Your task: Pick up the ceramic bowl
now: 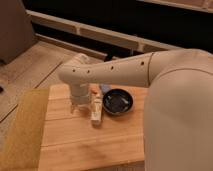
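The ceramic bowl [118,101] is shallow, round and glossy black with a bluish sheen inside. It sits upright on the wooden table [90,145], near the far edge. My gripper [86,114] hangs down from the white arm [115,70] just left of the bowl, its tips well above the tabletop. Its fingers are apart and hold nothing; both hang in the air to the left of the bowl.
A small orange item [94,90] and a bluish item [103,88] lie behind the gripper, partly hidden. A yellow-olive strip [25,130] runs along the table's left side. My large white body [180,120] fills the right. Pale floor [30,70] lies beyond.
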